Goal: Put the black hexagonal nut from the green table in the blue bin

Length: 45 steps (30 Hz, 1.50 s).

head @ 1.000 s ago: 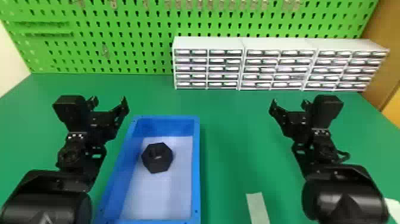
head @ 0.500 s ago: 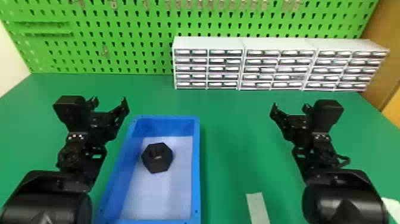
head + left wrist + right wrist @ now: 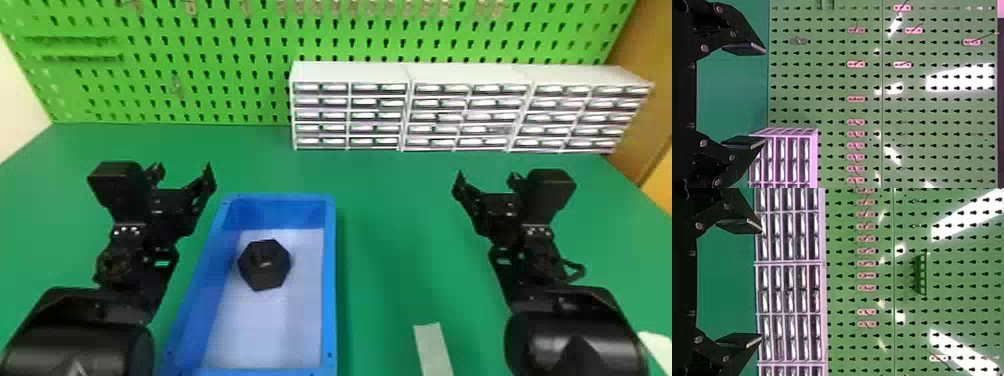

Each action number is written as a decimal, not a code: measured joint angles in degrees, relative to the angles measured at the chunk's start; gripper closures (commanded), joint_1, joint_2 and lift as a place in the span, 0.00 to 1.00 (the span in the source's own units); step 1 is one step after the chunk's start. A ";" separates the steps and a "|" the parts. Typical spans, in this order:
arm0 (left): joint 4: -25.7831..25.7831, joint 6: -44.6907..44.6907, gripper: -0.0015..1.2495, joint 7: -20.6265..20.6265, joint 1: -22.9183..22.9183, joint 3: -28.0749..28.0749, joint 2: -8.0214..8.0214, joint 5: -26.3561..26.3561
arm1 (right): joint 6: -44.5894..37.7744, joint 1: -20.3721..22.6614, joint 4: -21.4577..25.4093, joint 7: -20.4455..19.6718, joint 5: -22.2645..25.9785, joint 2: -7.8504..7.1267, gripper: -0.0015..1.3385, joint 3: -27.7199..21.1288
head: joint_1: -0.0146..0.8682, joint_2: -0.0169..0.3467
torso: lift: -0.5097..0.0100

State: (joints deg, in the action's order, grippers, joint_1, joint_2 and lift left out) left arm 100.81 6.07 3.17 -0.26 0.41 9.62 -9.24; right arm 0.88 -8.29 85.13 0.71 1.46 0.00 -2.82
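With jaws spread and empty on both the left gripper (image 3: 183, 175) and right gripper (image 3: 486, 182), the black hexagonal nut (image 3: 264, 265) lies in the blue bin (image 3: 329, 280), task seemingly complete.

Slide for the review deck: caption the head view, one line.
Black hexagonal nut inside the blue bin, between two arms with open, empty fingers.

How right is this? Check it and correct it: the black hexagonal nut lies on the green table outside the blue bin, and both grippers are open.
Wrong on the place: the head view shows the black hexagonal nut inside the blue bin. The left gripper and the right gripper are open, as stated.
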 measured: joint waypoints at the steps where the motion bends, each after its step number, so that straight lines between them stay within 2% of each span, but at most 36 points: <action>1: 0.00 0.00 0.36 0.02 0.00 0.01 -0.02 0.01 | 0.00 -0.03 -0.02 0.00 -0.02 0.00 0.24 0.03 | 0.79 0.19 | 0.79; 45: 0.00 0.08 0.36 0.17 0.00 0.03 -0.04 -0.16 | -0.36 -0.24 -0.03 -0.01 0.38 0.00 0.23 0.53 | 0.79 0.19 | 0.79</action>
State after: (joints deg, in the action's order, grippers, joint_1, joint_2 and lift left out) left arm 100.81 6.15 3.34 -0.26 0.44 9.58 -9.40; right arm 0.52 -8.52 85.10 0.71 1.85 0.00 -2.29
